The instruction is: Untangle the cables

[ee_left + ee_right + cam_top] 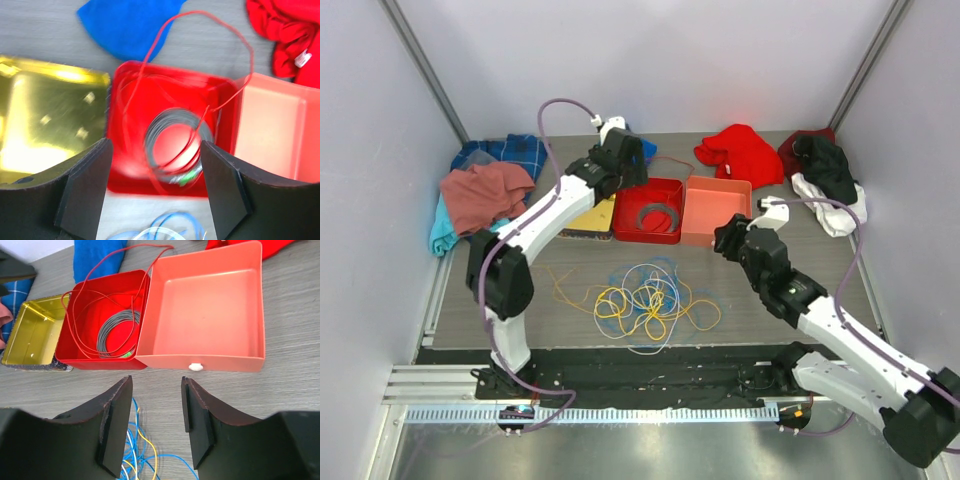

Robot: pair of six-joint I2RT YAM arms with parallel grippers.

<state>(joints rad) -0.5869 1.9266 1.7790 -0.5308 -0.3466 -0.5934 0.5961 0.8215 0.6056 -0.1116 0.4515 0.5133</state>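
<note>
Several thin yellow, blue, orange and white cables (645, 300) lie tangled on the grey wood-grain tabletop (700, 270), with pale walls (670, 60) on three sides. One thin red cable (250, 55) drapes into the red square plastic bin (100, 361). Left gripper (155, 147) above the bin: released, empty. Right gripper (156, 390): fingers apart, empty.

A robot lab's test cell. The left arm (540, 220) and right arm (840, 325), both white, are mounted side by side at the near edge of a grey wood-look worktop (740, 300). An aluminium rail (420, 380) and a toothed strip (620, 412) lie just in front of them. Plain pale panels (660, 60) wall in three sides, joined by bare metal posts (420, 65). Lilac hoses (565, 100) run along the arms. The worktop carries an unhomely mix: crumpled cloths (485, 195), plastic boxes (715, 210), a tin (592, 217) and loose cables (645, 300).
</note>
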